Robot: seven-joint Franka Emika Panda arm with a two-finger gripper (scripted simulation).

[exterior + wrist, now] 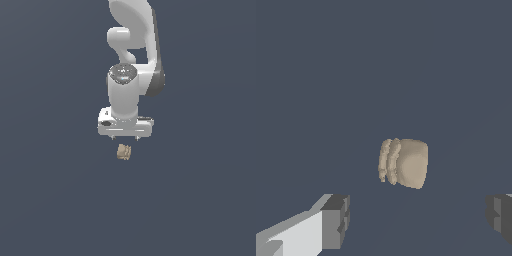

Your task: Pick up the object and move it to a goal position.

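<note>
The object (123,152) is a tiny tan stubby block with ridged sides, lying on the dark grey surface. The white gripper (125,137) hangs just above it, apart from it, on the white arm. In the wrist view the object (404,163) lies beyond the line between the two grey fingertips (336,220), roughly centred between them. The gripper (418,217) is open wide and empty. Nothing marks a goal position in either view.
A uniform dark grey surface (50,190) fills both views. The arm's white links and dark joint (131,60) rise above the gripper in the exterior view.
</note>
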